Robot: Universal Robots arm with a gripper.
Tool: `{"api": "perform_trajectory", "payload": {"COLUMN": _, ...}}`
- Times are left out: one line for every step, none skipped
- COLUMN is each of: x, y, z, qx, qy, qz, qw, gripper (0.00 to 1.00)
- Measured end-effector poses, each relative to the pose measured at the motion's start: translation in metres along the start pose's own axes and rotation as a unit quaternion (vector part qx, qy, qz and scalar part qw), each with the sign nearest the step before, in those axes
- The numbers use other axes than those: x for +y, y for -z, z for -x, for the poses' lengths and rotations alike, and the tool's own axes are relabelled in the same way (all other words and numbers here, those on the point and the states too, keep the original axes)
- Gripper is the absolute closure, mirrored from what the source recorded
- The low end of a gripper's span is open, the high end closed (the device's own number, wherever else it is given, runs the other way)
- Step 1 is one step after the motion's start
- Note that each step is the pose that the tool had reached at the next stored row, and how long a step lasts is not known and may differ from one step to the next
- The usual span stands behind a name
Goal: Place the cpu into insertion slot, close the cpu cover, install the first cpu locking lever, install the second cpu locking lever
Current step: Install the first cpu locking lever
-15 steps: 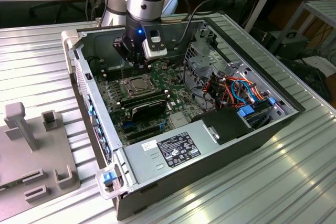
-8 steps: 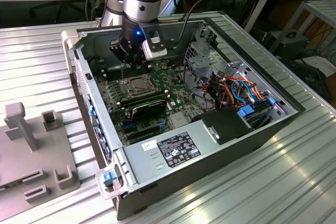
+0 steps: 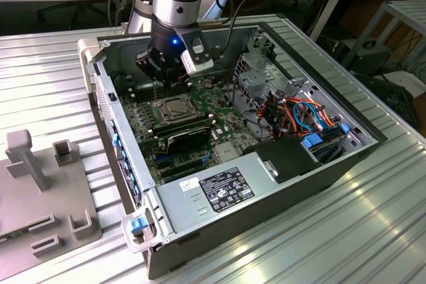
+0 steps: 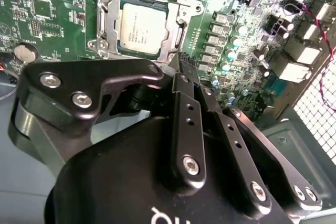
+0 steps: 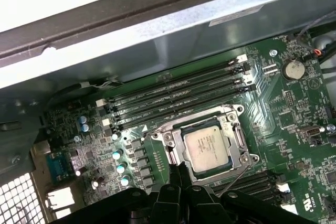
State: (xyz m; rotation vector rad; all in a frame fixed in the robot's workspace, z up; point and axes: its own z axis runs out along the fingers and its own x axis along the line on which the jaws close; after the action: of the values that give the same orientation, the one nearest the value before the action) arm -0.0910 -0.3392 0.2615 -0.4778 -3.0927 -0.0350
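Note:
The cpu (image 4: 140, 29) lies flat in the insertion slot (image 4: 105, 24) on the green board, its silvery top facing up. The cpu cover (image 5: 239, 139) is down over it, framing the chip (image 5: 209, 144). My gripper (image 5: 176, 172) hangs just beside the socket's edge, its black fingers (image 4: 184, 85) pressed together with nothing visible between them. A thin wire lever (image 5: 234, 178) angles away from the socket, not latched. In the exterior view the gripper (image 3: 164, 76) hovers over the back edge of the socket (image 3: 174, 106), and a thin rod (image 3: 154, 91) stands upright beside it.
The board sits in an open computer case (image 3: 133, 184) on a ribbed metal table. Long black memory slots (image 5: 173, 95) run beside the socket. A black heatsink block (image 3: 188, 139), a power supply (image 3: 223, 187) and coloured cables (image 3: 309, 114) fill the case's nearer and right side. A grey fixture (image 3: 40, 184) stands at the left.

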Motion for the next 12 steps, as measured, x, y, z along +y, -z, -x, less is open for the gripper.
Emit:
{"api": "perform_trajectory", "payload": {"x": 0.0000, "y": 0.0001, "z": 0.0000, "qx": 0.0000, "qy": 0.000, "qz": -0.0001, "qw": 1.00000, "gripper": 0.89}}
{"api": "perform_trajectory", "payload": {"x": 0.0000, "y": 0.0001, "z": -0.0001, "qx": 0.0000, "qy": 0.000, "qz": -0.0001, "qw": 1.00000, "gripper": 0.89}}
{"api": "perform_trajectory", "payload": {"x": 0.0000, "y": 0.0001, "z": -0.0001, "qx": 0.0000, "qy": 0.000, "qz": -0.0001, "qw": 1.00000, "gripper": 0.89}}
{"api": "perform_trajectory", "payload": {"x": 0.0000, "y": 0.0001, "z": -0.0001, "qx": 0.0001, "qy": 0.000, "qz": -0.0002, "qw": 1.00000, "gripper": 0.89}}
{"api": "perform_trajectory", "payload": {"x": 0.0000, "y": 0.0001, "z": -0.0001, "qx": 0.0001, "qy": 0.000, "qz": -0.0001, "qw": 1.00000, "gripper": 0.89}}
{"api": "perform_trajectory", "payload": {"x": 0.0000, "y": 0.0001, "z": -0.0001, "qx": 0.0001, "qy": 0.000, "qz": -0.0001, "qw": 1.00000, "gripper": 0.89}}
{"api": "perform_trajectory", "payload": {"x": 0.0000, "y": 0.0001, "z": -0.0001, "qx": 0.0001, "qy": 0.000, "qz": -0.0002, "qw": 1.00000, "gripper": 0.89}}
{"api": "perform_trajectory", "payload": {"x": 0.0000, "y": 0.0001, "z": -0.0001, "qx": 0.0001, "qy": 0.001, "qz": -0.0001, "qw": 1.00000, "gripper": 0.89}}
{"api": "perform_trajectory", "payload": {"x": 0.0000, "y": 0.0001, "z": -0.0001, "qx": 0.0001, "qy": 0.000, "qz": -0.0002, "qw": 1.00000, "gripper": 0.89}}
{"api": "perform_trajectory", "payload": {"x": 0.0000, "y": 0.0001, "z": -0.0001, "qx": 0.0000, "qy": 0.000, "qz": -0.0002, "qw": 1.00000, "gripper": 0.89}}
{"api": "perform_trajectory", "payload": {"x": 0.0000, "y": 0.0001, "z": -0.0001, "qx": 0.0001, "qy": 0.001, "qz": -0.0002, "qw": 1.00000, "gripper": 0.89}}
{"api": "perform_trajectory", "payload": {"x": 0.0000, "y": 0.0001, "z": -0.0001, "qx": 0.0000, "qy": 0.001, "qz": -0.0001, "qw": 1.00000, "gripper": 0.89}}
